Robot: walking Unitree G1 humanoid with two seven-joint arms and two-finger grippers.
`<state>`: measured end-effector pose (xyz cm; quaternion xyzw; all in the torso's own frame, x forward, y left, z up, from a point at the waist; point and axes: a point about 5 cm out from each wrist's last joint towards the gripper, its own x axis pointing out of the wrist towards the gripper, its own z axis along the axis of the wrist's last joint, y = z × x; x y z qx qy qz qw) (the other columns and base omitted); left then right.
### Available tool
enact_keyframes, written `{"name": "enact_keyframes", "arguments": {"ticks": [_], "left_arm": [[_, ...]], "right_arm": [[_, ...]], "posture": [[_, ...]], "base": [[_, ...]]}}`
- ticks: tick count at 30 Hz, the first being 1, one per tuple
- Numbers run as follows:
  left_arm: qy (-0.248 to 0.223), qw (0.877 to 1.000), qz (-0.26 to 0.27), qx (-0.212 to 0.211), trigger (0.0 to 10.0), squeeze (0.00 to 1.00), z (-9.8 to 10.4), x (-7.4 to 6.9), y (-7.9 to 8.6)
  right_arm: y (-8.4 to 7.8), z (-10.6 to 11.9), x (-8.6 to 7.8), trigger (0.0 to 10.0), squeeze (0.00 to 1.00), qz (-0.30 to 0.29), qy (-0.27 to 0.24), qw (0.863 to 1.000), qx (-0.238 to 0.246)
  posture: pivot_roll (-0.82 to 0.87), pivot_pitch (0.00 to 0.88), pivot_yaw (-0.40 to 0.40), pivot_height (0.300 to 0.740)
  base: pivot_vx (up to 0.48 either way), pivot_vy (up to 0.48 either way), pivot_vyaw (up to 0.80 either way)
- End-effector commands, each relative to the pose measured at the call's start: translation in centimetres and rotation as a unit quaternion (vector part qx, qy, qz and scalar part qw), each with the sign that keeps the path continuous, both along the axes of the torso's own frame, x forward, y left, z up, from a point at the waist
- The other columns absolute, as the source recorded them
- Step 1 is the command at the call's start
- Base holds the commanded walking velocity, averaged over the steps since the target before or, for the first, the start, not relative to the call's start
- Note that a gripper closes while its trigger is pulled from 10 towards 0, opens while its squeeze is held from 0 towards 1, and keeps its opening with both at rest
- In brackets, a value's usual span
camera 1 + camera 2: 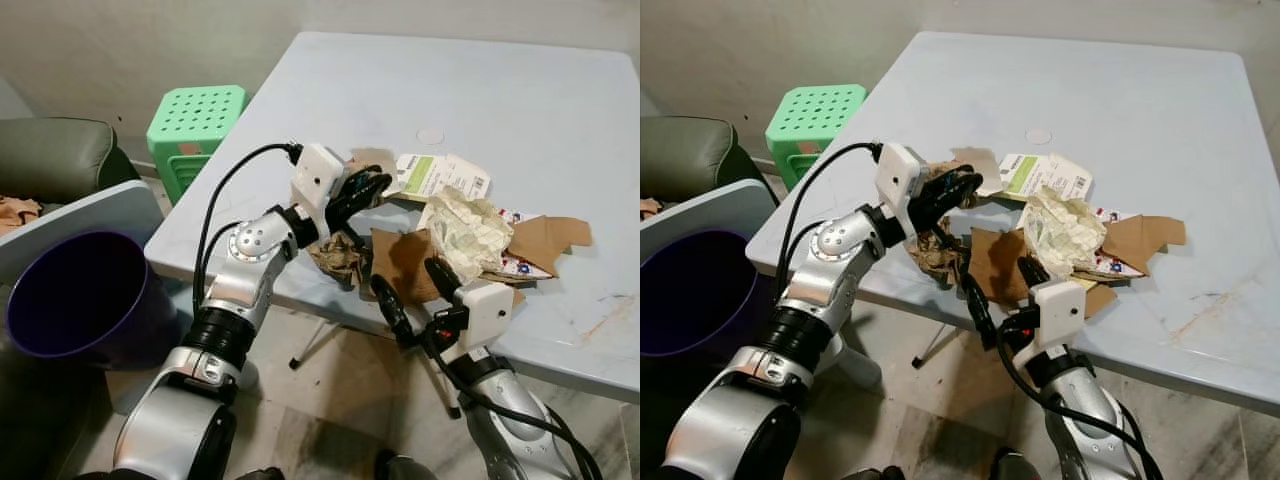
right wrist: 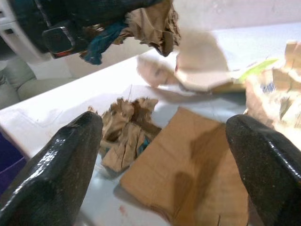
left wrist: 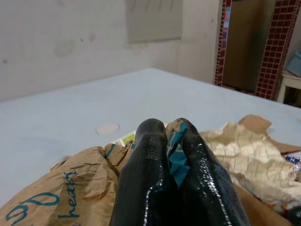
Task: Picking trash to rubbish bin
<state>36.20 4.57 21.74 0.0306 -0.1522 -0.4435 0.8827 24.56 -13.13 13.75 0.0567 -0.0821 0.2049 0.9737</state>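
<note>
1. Gripping a crumpled brown paper bag with teal printed lettering (image 3: pixel 61 197), the left gripper (image 1: pixel 362 190) has its two black fingers pinched tight on a fold of that paper above the near left part of the pale blue square table (image 1: pixel 520 110).
2. The right gripper (image 1: pixel 415 290) hangs just off the table's near edge with its fingers spread wide and nothing between them, aimed at a flat piece of brown cardboard (image 2: pixel 188 169) and a smaller wad of crumpled brown paper (image 2: pixel 124 129) lying by the edge.
3. More litter sits in a heap further along the table: a crumpled cream paper wrapper (image 1: pixel 470 230), a white and green printed card (image 1: pixel 435 175), and another torn piece of brown cardboard (image 1: pixel 550 240).
4. The dark purple round rubbish bin (image 1: pixel 70 295) stands on the floor to the robot's left, below table level and well apart from the heap, beside a green plastic stool with a perforated top (image 1: pixel 195 120).
5. The step in hand looks like the lift-off of the paper bag, an early stage, since most of the trash is on the table.
6. The next move would call for swinging the left arm out over the bin's mouth before letting go; the loose bag may drag neighbouring scraps off the edge.
</note>
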Motion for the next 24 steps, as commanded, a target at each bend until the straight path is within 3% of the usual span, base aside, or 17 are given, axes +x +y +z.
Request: {"name": "enact_keyframes", "arguments": {"ticks": [1, 4, 5, 12, 18, 22, 24], "left_arm": [[-0.004, 1.000, 0.007, -0.009, 0.0, 0.00, 0.4, 0.0, 0.8], [0.000, 1.000, 0.011, -0.018, 0.0, 0.00, 0.4, -0.3, 1.1], [0.015, 0.999, 0.027, -0.008, 10.0, 0.00, -0.3, -0.4, 1.3], [0.028, 0.997, 0.070, -0.013, 10.0, 0.00, -1.0, -0.7, 2.5], [0.015, 0.990, 0.132, -0.037, 10.0, 0.00, -0.8, -0.9, 4.6], [0.024, 0.969, 0.235, -0.076, 10.0, 0.00, -0.8, -0.8, 8.2], [0.025, 0.964, 0.253, -0.076, 10.0, 0.00, -1.0, -0.9, 8.8]], "right_arm": [[-0.1, -0.1, 0.0, 10.0, 0.00, 0.000, 0.000, 1.000, 0.003], [-0.3, -0.1, 0.2, 10.0, 0.00, -0.001, -0.001, 1.000, 0.002], [-0.5, -0.1, 0.5, 10.0, 0.00, -0.005, -0.004, 1.000, 0.004], [-1.1, 0.3, 1.3, 10.0, 0.00, -0.030, -0.018, 0.999, 0.009], [-2.1, 1.0, 2.1, 10.0, 0.00, -0.064, -0.034, 0.997, 0.015], [-2.5, 1.7, 3.0, 10.0, 0.00, -0.083, -0.048, 0.995, 0.007], [-2.6, 1.7, 3.1, 10.0, 0.00, -0.085, -0.048, 0.995, 0.006]], "posture": [[-0.12, 0.093, 0.056, 0.740], [-0.12, 0.088, 0.055, 0.740], [-0.11, 0.083, 0.050, 0.740], [-0.10, 0.078, 0.045, 0.740], [-0.08, 0.078, 0.025, 0.740], [-0.06, 0.078, 0.006, 0.740], [-0.05, 0.080, -0.001, 0.740]], "base": [[0.000, 0.000, 0.00], [0.000, 0.000, 0.00], [0.000, 0.000, 0.00], [0.000, 0.000, 0.00], [0.000, 0.000, 0.00], [0.000, 0.000, 0.00], [0.000, 0.000, 0.00]]}}
